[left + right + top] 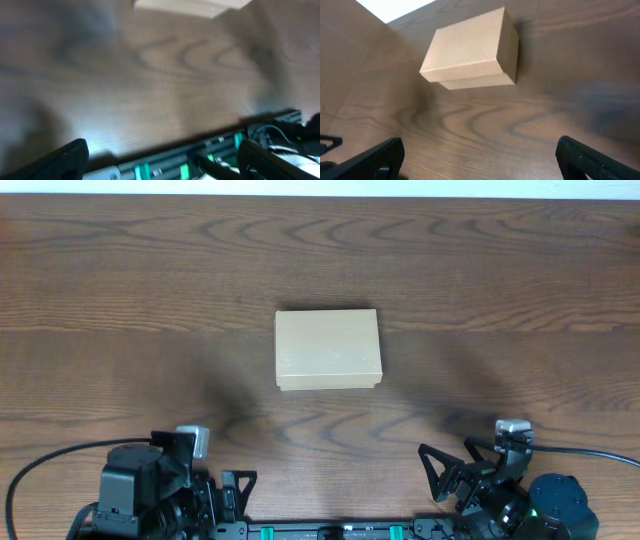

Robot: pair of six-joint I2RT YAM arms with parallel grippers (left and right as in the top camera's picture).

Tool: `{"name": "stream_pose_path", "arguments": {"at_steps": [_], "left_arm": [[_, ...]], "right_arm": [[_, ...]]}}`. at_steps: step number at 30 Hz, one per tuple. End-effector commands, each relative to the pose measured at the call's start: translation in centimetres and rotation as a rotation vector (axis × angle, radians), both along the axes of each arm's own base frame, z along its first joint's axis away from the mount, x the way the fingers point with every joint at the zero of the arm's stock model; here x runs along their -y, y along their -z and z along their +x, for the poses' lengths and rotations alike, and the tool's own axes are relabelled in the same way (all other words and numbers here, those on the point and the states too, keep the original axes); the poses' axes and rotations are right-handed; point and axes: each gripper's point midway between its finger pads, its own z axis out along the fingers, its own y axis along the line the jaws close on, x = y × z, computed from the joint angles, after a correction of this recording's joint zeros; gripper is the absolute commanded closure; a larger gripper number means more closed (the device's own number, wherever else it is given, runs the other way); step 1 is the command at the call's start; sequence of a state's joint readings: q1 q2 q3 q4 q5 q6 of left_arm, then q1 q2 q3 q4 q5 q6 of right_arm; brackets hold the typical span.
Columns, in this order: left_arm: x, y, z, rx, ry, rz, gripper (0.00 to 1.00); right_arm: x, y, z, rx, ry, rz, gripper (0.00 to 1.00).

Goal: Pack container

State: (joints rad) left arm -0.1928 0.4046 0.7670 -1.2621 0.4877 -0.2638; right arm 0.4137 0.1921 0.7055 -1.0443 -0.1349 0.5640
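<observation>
- Overhead: the small tan cardboard box [328,350] lies flat on the dark brown wooden table [100,280] with its flap lid shut. It is well apart from both pincers, ahead of them and about midway between. I think it lies there so that either arm can reach it. The left arm [140,490] and the right arm [540,500] are folded at the near edge.
- Left wrist: the picture is blurred. The left pincer [165,160] has its fingers spread wide and nothing between them. Only an edge of the box shows, far ahead and a little to the right.
- Right wrist: the right pincer [485,160] is also spread wide and empty. The box is ahead of it, slightly to the left, not touched.
- I see no loose items to pack, so I judge that the packing is finished and the arms are parked clear of the box.
</observation>
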Motion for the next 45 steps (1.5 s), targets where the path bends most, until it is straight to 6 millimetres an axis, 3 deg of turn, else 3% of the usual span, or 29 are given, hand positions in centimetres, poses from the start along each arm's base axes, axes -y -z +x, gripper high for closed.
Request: {"name": "stream_pose_path", "arguments": {"at_steps": [1, 8, 11, 13, 17, 20, 29, 38, 45], "left_arm": [[0.2, 0.3, -0.9, -0.063, -0.029, -0.034, 0.05], [-0.5, 0.6, -0.7, -0.06, -0.055, 0.005, 0.05], [-1.7, 1.0, -0.1, -0.041, -0.1, 0.071, 0.05], [-2.5, 0.5, 1.4, 0.028, -0.139, 0.108, 0.05], [-3.3, -2.7, 6.1, 0.313, -0.176, 0.145, 0.05], [-3.6, -3.6, 7.9, 0.483, -0.13, 0.22, 0.05], [-5.4, 0.4, 11.3, 0.704, -0.148, 0.359, 0.05], [-5.6, 4.8, 12.3, 0.742, -0.179, 0.354, 0.05], [-5.6, 5.0, 12.6, 0.768, -0.196, 0.338, 0.05]], "right_arm": [[0.1, 0.5, -0.3, -0.034, 0.01, 0.012, 0.01], [0.4, 1.7, -1.0, -0.088, 0.011, -0.012, 0.01], [0.5, 2.2, -1.3, -0.109, 0.011, -0.021, 0.01], [0.6, 2.5, -1.5, -0.121, 0.011, -0.027, 0.01], [0.6, 2.7, -1.7, -0.131, 0.011, -0.031, 0.01], [0.6, 2.7, -1.7, -0.131, 0.011, -0.031, 0.01], [0.6, 2.7, -1.7, -0.131, 0.011, -0.031, 0.01], [0.6, 2.7, -1.7, -0.131, 0.011, -0.031, 0.01], [0.7, 2.7, -1.6, -0.131, 0.011, -0.032, 0.01]]}}
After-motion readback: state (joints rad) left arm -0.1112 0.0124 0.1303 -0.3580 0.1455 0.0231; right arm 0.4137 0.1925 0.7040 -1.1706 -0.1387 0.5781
